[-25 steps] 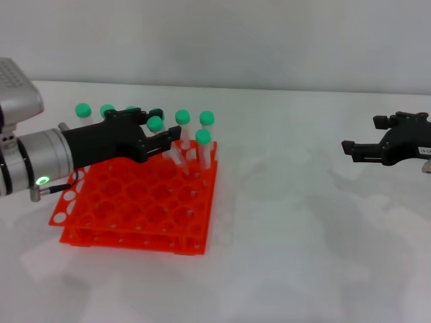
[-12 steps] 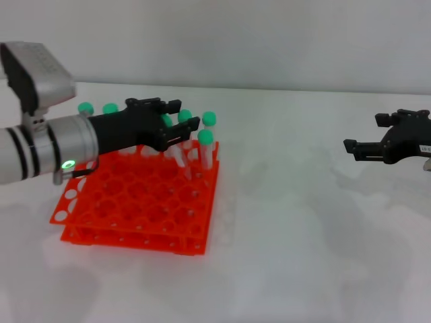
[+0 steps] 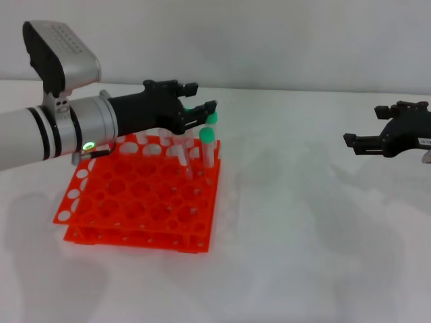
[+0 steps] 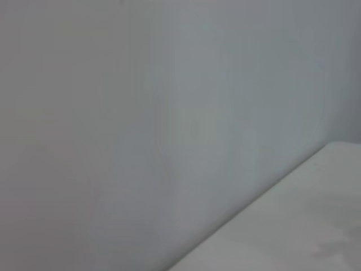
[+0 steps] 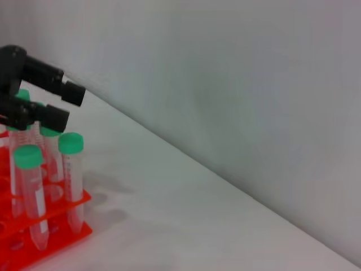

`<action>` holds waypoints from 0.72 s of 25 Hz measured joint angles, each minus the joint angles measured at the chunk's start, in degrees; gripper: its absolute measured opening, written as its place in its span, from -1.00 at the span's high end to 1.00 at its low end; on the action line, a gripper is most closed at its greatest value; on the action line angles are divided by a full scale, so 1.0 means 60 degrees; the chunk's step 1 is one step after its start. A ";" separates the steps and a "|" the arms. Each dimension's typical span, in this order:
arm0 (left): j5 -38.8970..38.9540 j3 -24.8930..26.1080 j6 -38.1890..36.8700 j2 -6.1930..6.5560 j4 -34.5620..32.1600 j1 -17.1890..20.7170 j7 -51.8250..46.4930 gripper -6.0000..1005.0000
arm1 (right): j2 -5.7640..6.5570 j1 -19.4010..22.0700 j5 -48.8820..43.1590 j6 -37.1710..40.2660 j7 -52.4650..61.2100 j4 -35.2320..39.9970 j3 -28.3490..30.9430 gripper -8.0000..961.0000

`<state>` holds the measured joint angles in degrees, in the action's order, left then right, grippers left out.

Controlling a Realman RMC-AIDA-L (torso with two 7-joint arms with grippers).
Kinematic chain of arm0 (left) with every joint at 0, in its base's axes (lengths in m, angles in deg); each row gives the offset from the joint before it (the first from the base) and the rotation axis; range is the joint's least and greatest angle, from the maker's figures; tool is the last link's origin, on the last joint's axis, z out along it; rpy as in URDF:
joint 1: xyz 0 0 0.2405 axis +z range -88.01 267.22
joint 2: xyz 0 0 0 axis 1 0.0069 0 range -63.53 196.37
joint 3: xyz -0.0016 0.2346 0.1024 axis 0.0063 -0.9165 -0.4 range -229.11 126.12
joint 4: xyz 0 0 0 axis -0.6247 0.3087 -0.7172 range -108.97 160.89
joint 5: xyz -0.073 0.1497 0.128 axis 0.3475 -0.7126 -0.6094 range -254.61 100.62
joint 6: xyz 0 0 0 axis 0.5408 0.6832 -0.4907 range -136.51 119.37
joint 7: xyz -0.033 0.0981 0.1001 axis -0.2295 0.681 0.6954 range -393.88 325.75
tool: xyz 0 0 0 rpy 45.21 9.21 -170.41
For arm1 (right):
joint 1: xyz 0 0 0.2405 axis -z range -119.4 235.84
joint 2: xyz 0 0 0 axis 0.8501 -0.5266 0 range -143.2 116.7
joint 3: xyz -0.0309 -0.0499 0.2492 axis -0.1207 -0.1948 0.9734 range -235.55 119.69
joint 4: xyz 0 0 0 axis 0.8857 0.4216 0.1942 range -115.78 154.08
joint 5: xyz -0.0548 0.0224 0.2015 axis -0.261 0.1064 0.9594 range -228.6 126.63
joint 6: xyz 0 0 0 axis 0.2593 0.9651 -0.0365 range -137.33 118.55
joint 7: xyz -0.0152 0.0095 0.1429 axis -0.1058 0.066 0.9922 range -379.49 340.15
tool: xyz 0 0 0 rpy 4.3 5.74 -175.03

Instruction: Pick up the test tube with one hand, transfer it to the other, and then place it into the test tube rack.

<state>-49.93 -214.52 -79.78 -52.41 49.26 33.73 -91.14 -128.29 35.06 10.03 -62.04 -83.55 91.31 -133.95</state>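
Note:
The orange-red test tube rack point(image 3: 135, 202) lies on the white table at the left. Several clear test tubes with green caps point(image 3: 208, 142) stand upright in its far rows; they look alike. My left gripper point(image 3: 201, 97) hovers just above and behind those caps, open, with nothing between its fingers. The right wrist view shows it point(image 5: 66, 104) above the capped tubes point(image 5: 70, 164) at the rack's edge point(image 5: 62, 217). Far off at the right, my right gripper point(image 3: 362, 126) hangs open and empty above the table.
White table point(image 3: 289, 229) runs to a pale wall behind. The left wrist view shows only wall and a strip of table. Bare tabletop lies between the rack and the right gripper.
My left arm has risen and shifted right and back, from among the tube caps to above them. The right gripper has hardly moved.

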 joint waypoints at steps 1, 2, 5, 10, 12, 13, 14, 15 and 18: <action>0.0056 0.0000 -0.0112 0.0000 0.0000 -0.0013 0.0030 -0.04 | -0.0001 -0.0023 -0.0036 0.0001 0.0002 0.0000 0.0000 -0.76; 0.0116 0.0000 -0.0288 -0.0001 0.0016 -0.0009 0.0060 -0.04 | 0.0000 -0.0047 -0.0052 0.0002 0.0011 -0.0001 0.0000 -0.76; 0.0379 0.0000 -0.0873 -0.0002 0.0183 0.0093 0.0092 -0.04 | 0.0005 -0.0069 -0.0060 0.0001 0.0044 -0.0003 0.0061 -0.76; 0.1580 0.0000 -0.2767 -0.0016 0.0895 0.0934 0.0107 -0.04 | 0.0003 -0.0002 -0.0055 -0.0037 0.0018 0.0045 0.0351 -0.76; 0.2221 0.0000 -0.3500 -0.0015 0.1113 0.1467 0.0107 -0.04 | 0.0004 0.0057 -0.0037 -0.0014 -0.0002 0.0047 0.0424 -0.76; 0.2569 0.0000 -0.3892 -0.0015 0.1175 0.1767 0.0108 -0.04 | 0.0004 0.0092 -0.0030 -0.0007 -0.0016 0.0046 0.0468 -0.76; 0.2893 0.0001 -0.4232 -0.0014 0.1213 0.2075 0.0108 -0.04 | 0.0002 0.0126 -0.0028 0.0000 -0.0049 0.0046 0.0522 -0.76; 0.3133 0.0000 -0.4484 -0.0015 0.1228 0.2318 0.0108 -0.04 | -0.0007 0.0173 -0.0011 0.0008 -0.0129 0.0036 0.0630 -0.76; 0.4085 0.0000 -0.5275 -0.0026 0.1166 0.3483 0.0290 -0.04 | -0.0027 0.0378 0.0293 0.0060 -0.0509 -0.0036 0.0916 -0.76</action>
<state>-25.42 -214.52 -111.43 -52.56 56.26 54.62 -89.40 -128.46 37.33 11.79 -61.68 -86.60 91.09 -128.45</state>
